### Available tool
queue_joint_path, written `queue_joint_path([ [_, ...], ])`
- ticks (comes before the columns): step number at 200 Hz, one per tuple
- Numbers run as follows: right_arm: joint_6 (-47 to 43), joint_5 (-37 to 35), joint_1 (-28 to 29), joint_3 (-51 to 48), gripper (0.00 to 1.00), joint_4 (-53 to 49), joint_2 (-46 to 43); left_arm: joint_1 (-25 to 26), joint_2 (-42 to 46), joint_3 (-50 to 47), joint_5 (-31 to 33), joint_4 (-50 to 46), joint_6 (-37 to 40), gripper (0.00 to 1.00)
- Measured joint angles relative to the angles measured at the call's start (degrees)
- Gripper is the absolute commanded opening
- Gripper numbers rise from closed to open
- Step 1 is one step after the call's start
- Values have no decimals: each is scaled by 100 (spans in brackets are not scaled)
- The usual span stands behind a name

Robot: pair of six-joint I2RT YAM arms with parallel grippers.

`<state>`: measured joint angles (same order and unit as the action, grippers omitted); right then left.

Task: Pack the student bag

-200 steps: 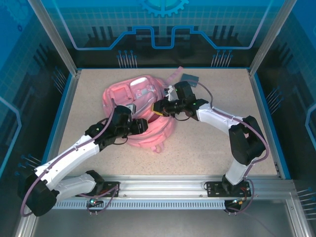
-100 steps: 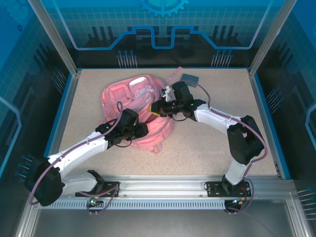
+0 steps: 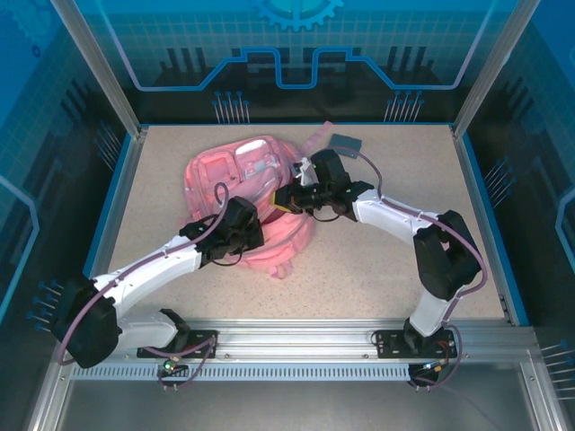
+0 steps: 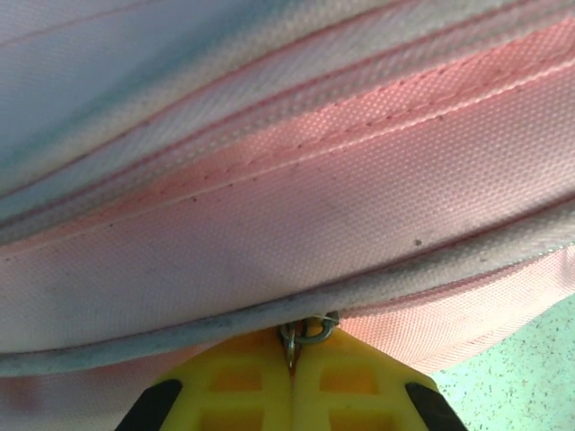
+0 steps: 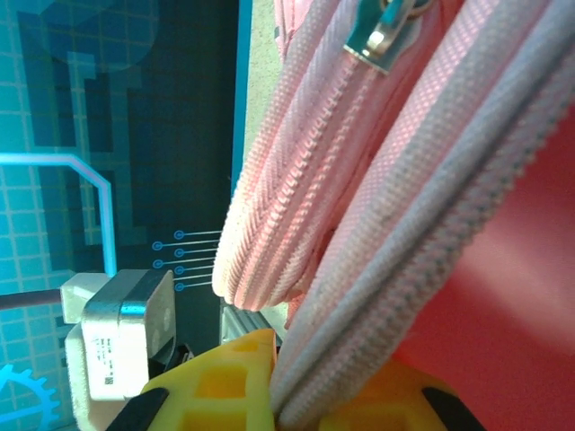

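Bag [image 3: 235, 171] sits on the desk [image 3: 386, 269] around 10 o'clock from centre. My left pincer [image 4: 292, 377] is pinched tight on a zip ring [image 4: 310, 330], and my right pincer [image 5: 280, 400] is clamped on the bag's zipped edge.

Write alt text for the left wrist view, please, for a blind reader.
The left pincer, its yellow fingers pressed together, pinches a small metal ring at the pale piping of the student bag. Pink fabric lies above, speckled table at lower right.

Our left arm [image 3: 153, 269] in from lower left, left gripper [image 4: 292, 357] pinched on the student bag's [image 3: 225, 171] zip ring [image 4: 310, 330], right arm [image 3: 395, 215] from lower right, right gripper [image 5: 280, 395] clamping its edge.
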<state>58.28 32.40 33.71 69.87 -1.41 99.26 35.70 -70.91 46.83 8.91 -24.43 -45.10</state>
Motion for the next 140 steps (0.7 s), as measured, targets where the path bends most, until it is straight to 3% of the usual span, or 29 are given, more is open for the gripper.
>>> queue_joint_path([
  [61,-22,-299,-245,-125,0,-197,-323,-44,586,-7,466,-839,306,0],
  [109,2,-197,-496,-398,0,-111,-590,-791,955,-273,409,-890,616,0],
  [121,63,-138,-496,-448,8,0,-590,-883,1029,-306,310,-839,791,0],
  [140,299,-68,-501,-588,29,354,-592,-960,1104,-308,70,-780,1091,0],
])
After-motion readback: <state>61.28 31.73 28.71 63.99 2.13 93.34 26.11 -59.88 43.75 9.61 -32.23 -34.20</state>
